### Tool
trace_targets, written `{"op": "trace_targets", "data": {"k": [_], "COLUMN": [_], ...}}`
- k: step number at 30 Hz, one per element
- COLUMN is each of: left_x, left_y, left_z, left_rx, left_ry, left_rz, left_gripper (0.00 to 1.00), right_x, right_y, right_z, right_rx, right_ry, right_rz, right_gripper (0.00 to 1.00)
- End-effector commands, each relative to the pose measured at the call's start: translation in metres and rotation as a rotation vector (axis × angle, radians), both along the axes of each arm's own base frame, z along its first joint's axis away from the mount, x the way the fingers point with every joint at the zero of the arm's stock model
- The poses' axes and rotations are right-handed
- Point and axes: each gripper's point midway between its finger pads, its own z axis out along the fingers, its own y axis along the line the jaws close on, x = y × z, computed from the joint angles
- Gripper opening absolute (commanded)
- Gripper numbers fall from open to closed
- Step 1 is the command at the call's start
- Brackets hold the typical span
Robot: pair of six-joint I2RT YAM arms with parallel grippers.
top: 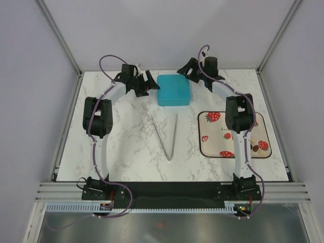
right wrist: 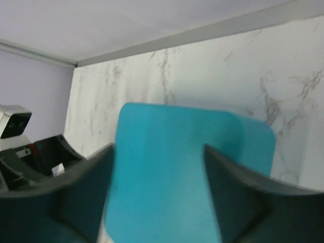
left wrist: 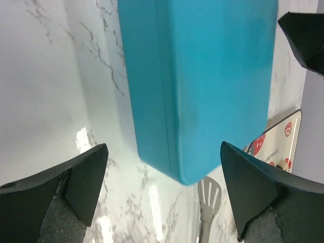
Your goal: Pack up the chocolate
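Metal tongs [top: 169, 157] lie mid-worktop, with the joined end toward the near edge. The chocolate [top: 256, 148] sits on the strawberry tray [top: 215, 144] by the right edge, too small to show any axis. At the far edge, the left gripper [top: 149, 86] and right gripper [top: 186, 72] flank the closed teal box [top: 173, 90], both with jaws apart.

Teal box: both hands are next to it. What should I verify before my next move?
1. Teal box flat, lid shut: ok.
2. Left hand open, not gripping the box: ok.
3. Right hand open; whether it touches the box: cannot tell.
4. Chocolate all packed: not ok, small brown pieces lie on the strawberry tray.
5. Tongs free on the table: ok.
6. Box contents: cannot tell.
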Motion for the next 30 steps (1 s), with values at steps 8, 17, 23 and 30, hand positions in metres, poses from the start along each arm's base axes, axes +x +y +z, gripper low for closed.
{"op": "trace_targets", "data": {"k": [8,17,23,30], "left_x": [-0.075,-0.197,-0.259,-0.301], "left_y": [0.031,0.037,0.041,0.053], "left_z": [0.170,0.204,0.198,0.230], "left_rx": [0.041,-0.007,-0.051,-0.084], "left_ry": [-0.300,-0.439,-0.476,-0.630], "left_rz": [0.004,-0.093,-0.120,-0.097], "left_gripper": [1.00,1.00,1.00,1.00], "right_x": [-0.108,-0.223,-0.292,-0.335], "right_y": [-0.024,-0.075,-0.089,-0.096], "right_z": [0.154,0.160,0.155,0.163], "right_rx": [-0.150,-0.330,-0.306,-0.287], "right_ry": [-0.168,-0.149,-0.196,-0.286], "right_rz": [0.054,-0.122,-0.118,-0.106], "right_gripper": [0.98,0.98,0.98,0.98]}}
